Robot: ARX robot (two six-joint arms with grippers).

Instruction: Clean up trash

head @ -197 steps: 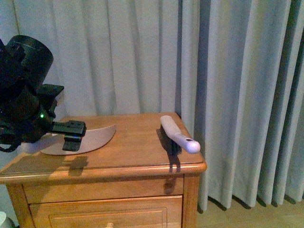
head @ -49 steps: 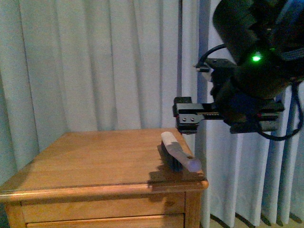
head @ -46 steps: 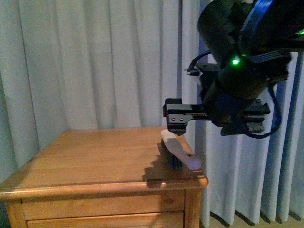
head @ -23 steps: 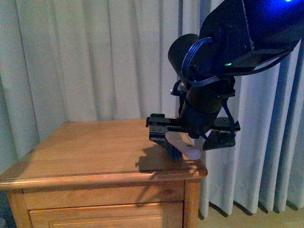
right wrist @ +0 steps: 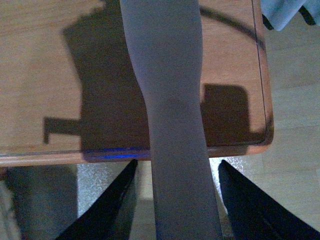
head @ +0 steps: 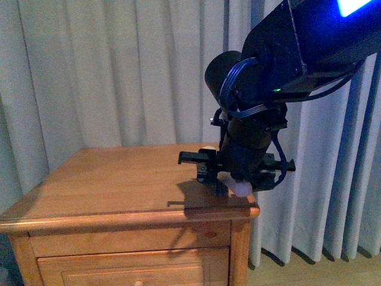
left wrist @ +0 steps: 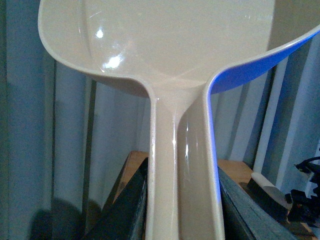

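**While the right claw (right wrist: 181, 200) straddles the brush (right wrist: 167, 75), the left claw (left wrist: 182, 210) grips the dustpan (left wrist: 160, 40)**

Over the tabletop's (head: 119, 179) front right corner, the right claw's jaws stand apart on either side of the brush's pale handle, with narrow gaps showing. The left claw is clamped on the cream dustpan's handle. The trash shows in no view, so its place relative to either claw cannot be told.

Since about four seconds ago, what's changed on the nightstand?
The dustpan has left the nightstand top. The left pincer now grips its handle, raised off the wood. The right pincer came in from above and dropped over the brush handle, with its fingers open on either side and not yet closed. The brush stays where it was, at the nightstand's right edge.
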